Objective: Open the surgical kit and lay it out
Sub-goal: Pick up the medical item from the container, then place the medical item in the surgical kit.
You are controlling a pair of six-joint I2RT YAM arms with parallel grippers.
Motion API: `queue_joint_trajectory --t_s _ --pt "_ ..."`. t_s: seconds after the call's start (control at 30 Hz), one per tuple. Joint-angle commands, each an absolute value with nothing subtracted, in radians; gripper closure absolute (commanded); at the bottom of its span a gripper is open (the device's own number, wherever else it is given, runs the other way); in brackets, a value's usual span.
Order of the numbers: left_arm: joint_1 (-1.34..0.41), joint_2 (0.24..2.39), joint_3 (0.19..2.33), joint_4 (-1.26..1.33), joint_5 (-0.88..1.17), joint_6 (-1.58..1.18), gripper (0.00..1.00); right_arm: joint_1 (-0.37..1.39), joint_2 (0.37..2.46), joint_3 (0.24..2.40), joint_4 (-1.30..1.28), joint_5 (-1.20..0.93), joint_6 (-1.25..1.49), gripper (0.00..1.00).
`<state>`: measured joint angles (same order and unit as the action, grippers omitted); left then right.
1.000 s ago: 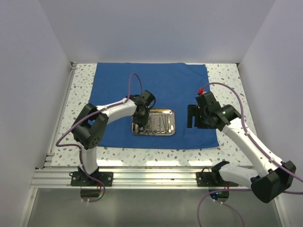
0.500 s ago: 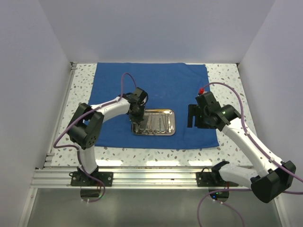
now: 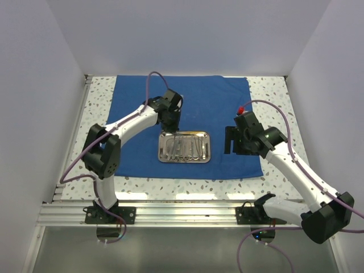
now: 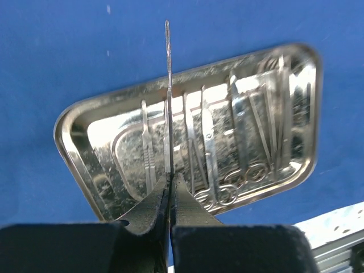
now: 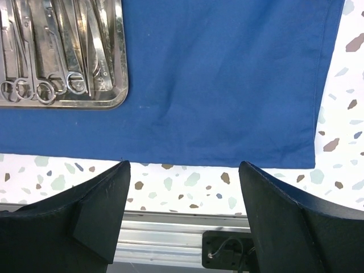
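The royal-blue cloth (image 3: 199,96) lies spread flat on the table. The steel tray (image 3: 207,136) sits on its near middle and holds several slim silver instruments (image 4: 207,148), some with ring handles. My left gripper (image 3: 170,121) is just beyond the tray's far left corner, above the cloth. In the left wrist view it (image 4: 170,177) is shut on one thin silver instrument (image 4: 168,85) that points straight out over the tray (image 4: 63,128). My right gripper (image 3: 230,140) is open and empty above the cloth's right part. In its wrist view (image 5: 185,170) the tray (image 5: 121,62) is at the upper left.
The speckled tabletop (image 3: 273,96) shows around the cloth. White walls enclose the left, back and right sides. An aluminium rail (image 3: 182,211) runs along the near edge, also visible in the right wrist view (image 5: 165,239).
My left gripper rose from the tray's left end and moved toward the far side, carrying a thin silver instrument. The right arm has not moved.
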<state>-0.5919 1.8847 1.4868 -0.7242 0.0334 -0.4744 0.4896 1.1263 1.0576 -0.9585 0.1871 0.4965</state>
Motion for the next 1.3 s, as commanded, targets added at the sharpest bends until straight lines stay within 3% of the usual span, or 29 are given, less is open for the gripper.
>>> queue_joint_trajectory --t_s 0.0,0.27,0.5,0.7,0.77,0.8,0.87,0.9,1.03,1.27 --pt "-0.565 1.858 1.554 -0.770 0.035 -0.450 1.00 0.488 1.106 1.045 -0.925 0.173 0.498 0.20" --pt "-0.362 1.999 1.784 -0.773 0.041 -0.353 1.00 0.489 1.045 1.009 -0.948 0.193 0.511 0.20" --pt "-0.233 2.308 2.216 -0.836 0.041 -0.321 1.00 0.488 0.991 0.989 -0.992 0.222 0.569 0.20" --pt "-0.173 2.414 2.275 -0.798 0.054 -0.316 0.98 0.489 0.950 0.976 -1.029 0.250 0.615 0.20" --pt "-0.167 2.425 2.272 -0.792 0.032 -0.310 0.80 0.488 0.943 0.974 -1.038 0.261 0.617 0.19" --pt "-0.163 2.430 2.270 -0.795 0.020 -0.308 0.48 0.488 0.942 0.976 -1.035 0.259 0.617 0.19" --pt "-0.163 2.425 2.267 -0.798 0.003 -0.310 0.21 0.489 0.948 0.977 -1.038 0.259 0.615 0.19" --pt "-0.163 2.404 2.254 -0.796 0.003 -0.310 0.13 0.486 0.950 0.977 -1.039 0.258 0.614 0.19" --pt "-0.172 2.301 2.169 -0.778 -0.027 -0.314 0.10 0.489 0.959 0.971 -1.026 0.232 0.607 0.19" --pt "-0.345 2.063 1.866 -0.761 -0.077 -0.305 0.22 0.488 0.966 0.974 -1.008 0.176 0.565 0.20"
